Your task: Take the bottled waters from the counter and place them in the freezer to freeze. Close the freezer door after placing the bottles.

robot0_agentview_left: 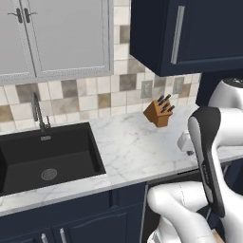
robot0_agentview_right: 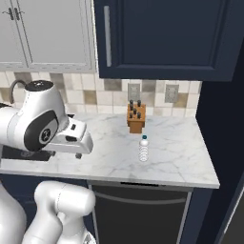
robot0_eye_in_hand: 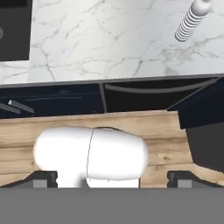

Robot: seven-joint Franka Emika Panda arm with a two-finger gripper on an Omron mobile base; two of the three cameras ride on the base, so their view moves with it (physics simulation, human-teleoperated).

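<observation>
The white-grey veined marble surface (robot0_agentview_right: 167, 157) carries one clear ribbed plastic water bottle with a blue cap (robot0_agentview_right: 143, 149), standing upright and alone near its front edge above the black dishwasher front, probably left there within easy reach. The white arm's end effector (robot0_eye_in_hand: 112, 179) hangs well short of it, fingers spread wide and empty. A wooden knife block (robot0_agentview_right: 135, 117) stands behind the bottle by the tiled wall, and a black sink (robot0_agentview_left: 47, 159) lies well off to the left, so nothing seems to bar the approach.

The countertop (robot0_agentview_right: 167, 157) is white marble with grey veins. On it stands a clear ribbed bottle (robot0_agentview_right: 143, 149) with a blue cap. The knife block (robot0_agentview_right: 135, 118) is brown, the sink (robot0_agentview_left: 47, 156) black, the backsplash tiles (robot0_agentview_left: 85, 95) beige, tan and grey, the wall cabinet (robot0_agentview_right: 162, 33) navy.
</observation>
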